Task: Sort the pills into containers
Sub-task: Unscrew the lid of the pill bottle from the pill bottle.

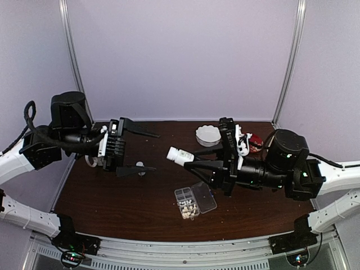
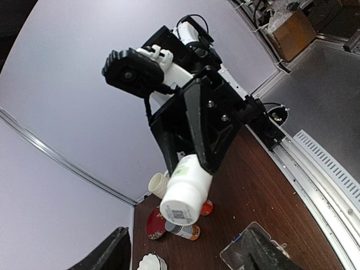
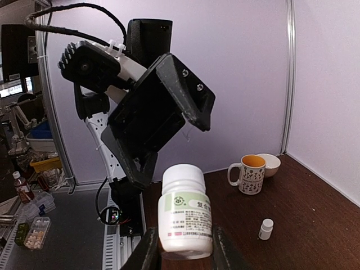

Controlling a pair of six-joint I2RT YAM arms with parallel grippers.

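Clear plastic organiser box (image 1: 183, 195) lying open on the dark worktop (image 1: 124, 202), cream-white pills (image 1: 188, 210) in its nearer cells, beyond it right pincer (image 1: 188, 160) clamped on a white plastic bottle (image 1: 178, 154), left pincer (image 1: 156, 151) spread wide, empty, white fluted bowl (image 1: 208, 135) farthest back.

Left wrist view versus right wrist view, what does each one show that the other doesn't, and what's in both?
Only the left wrist view shows the clear pill box, a scalloped white bowl and a red container on the table. Only the right wrist view shows a mug, a small bowl beside it and a tiny white bottle. Both show the large white bottle gripped in the right tool.
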